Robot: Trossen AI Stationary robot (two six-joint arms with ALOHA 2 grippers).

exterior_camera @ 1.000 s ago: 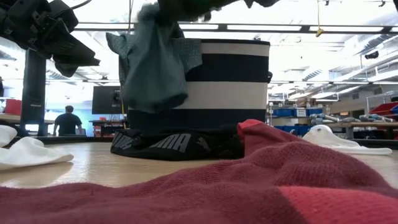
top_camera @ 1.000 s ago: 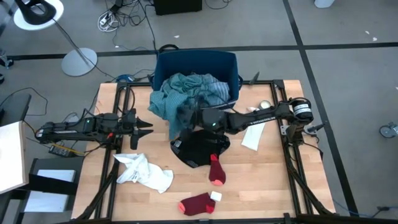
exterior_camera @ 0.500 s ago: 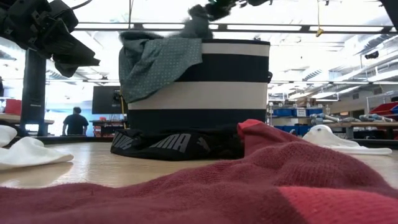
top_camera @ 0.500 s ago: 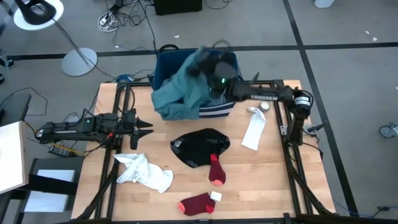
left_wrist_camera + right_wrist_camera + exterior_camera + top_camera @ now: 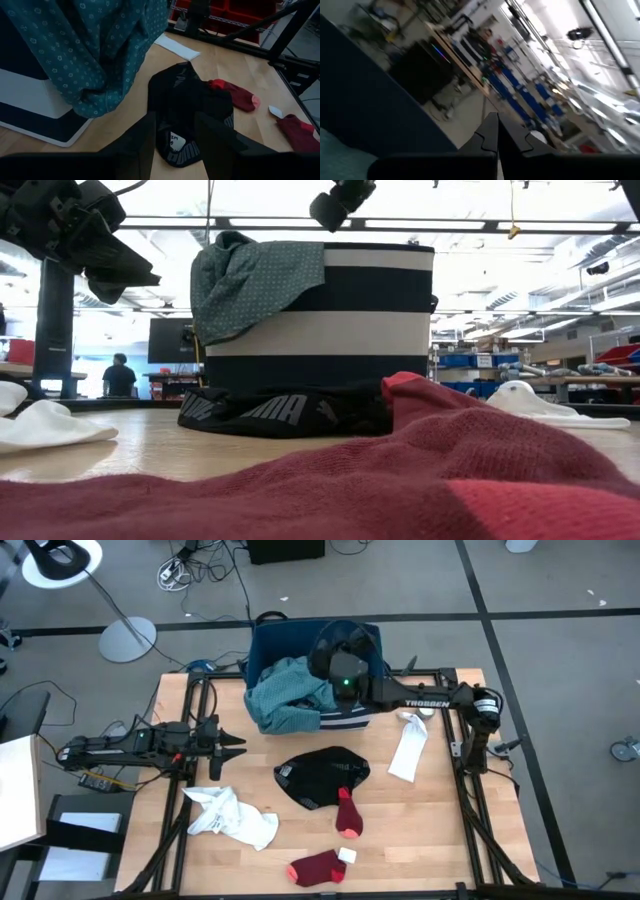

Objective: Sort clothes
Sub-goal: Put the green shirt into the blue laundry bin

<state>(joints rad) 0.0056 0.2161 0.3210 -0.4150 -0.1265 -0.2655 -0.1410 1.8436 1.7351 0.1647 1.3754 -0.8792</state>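
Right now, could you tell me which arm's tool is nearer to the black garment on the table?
The left. The left tool waits beside the black garment, off to its side over the table. The right tool is up over the navy bin, farther from it.

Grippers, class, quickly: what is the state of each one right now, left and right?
Left gripper: open, holding nothing, at the table's left side.
Right gripper: shut, holding nothing, above the navy bin.
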